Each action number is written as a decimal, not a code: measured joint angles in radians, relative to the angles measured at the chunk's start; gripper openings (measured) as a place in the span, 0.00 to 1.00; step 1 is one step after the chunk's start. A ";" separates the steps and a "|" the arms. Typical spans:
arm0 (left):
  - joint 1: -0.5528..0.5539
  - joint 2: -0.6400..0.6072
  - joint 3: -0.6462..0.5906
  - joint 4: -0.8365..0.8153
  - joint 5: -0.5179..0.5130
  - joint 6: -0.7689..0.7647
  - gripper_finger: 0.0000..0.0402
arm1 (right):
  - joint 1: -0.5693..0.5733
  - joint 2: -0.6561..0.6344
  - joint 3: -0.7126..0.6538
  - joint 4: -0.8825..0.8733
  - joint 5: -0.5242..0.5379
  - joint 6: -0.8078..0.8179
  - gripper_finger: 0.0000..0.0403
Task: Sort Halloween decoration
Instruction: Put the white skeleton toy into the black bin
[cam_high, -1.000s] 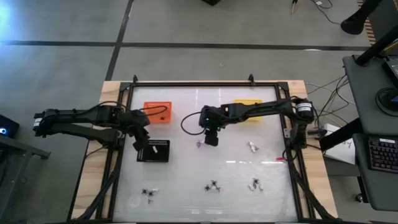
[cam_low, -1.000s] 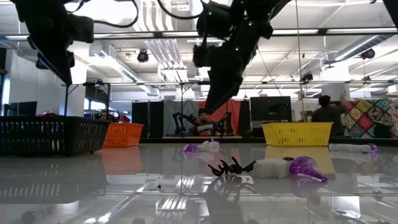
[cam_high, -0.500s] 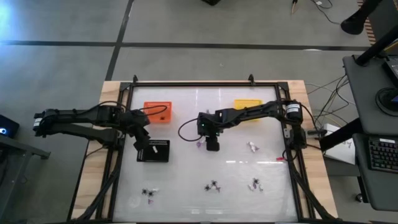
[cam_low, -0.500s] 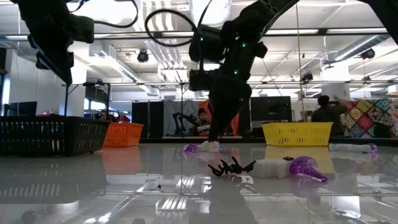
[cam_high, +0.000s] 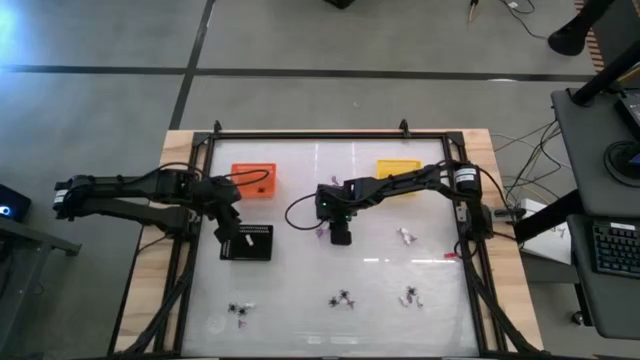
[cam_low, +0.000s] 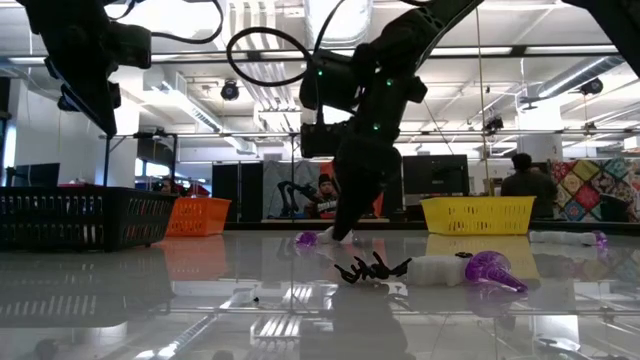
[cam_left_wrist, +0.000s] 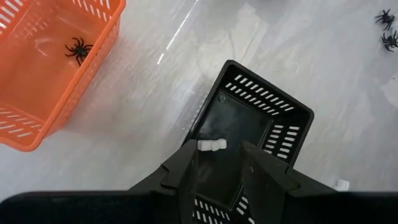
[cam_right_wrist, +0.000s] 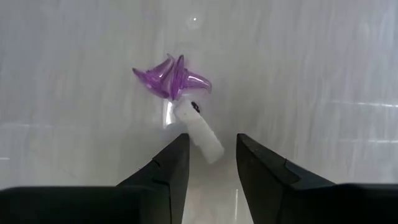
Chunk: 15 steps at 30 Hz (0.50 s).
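Note:
The Halloween decoration is scattered on the white table. A purple-and-white trinket lies near the middle, and its white stem reaches between the fingers of my right gripper. That gripper is open, low over the table and slanting down. My left gripper hangs open over the black tray, with a small white trinket in the tray well below its fingertips. A black spider lies in the orange tray. The white trinket lies on the black tray's floor, well below my left gripper's fingertips.
The yellow tray stands at the far right, partly under my right arm. Loose trinkets lie toward the near edge: black spiders and others, in groups at the left, middle and right. Another lies at mid right.
My right gripper has come down and a little toward the table's near edge, onto the purple-and-white trinket. It now stands just above the table, and the wrist has rolled slightly. The trinket has stayed where it was.

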 joint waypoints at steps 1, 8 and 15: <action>0.000 0.000 0.000 0.000 0.000 0.000 0.25 | 0.000 0.001 0.000 -0.003 0.000 0.003 0.28; 0.000 0.000 0.000 0.000 -0.001 0.020 0.25 | 0.000 0.001 0.004 -0.003 0.000 0.074 0.07; 0.000 0.000 0.000 0.000 -0.003 0.046 0.25 | 0.000 -0.002 0.025 -0.016 0.000 0.174 0.02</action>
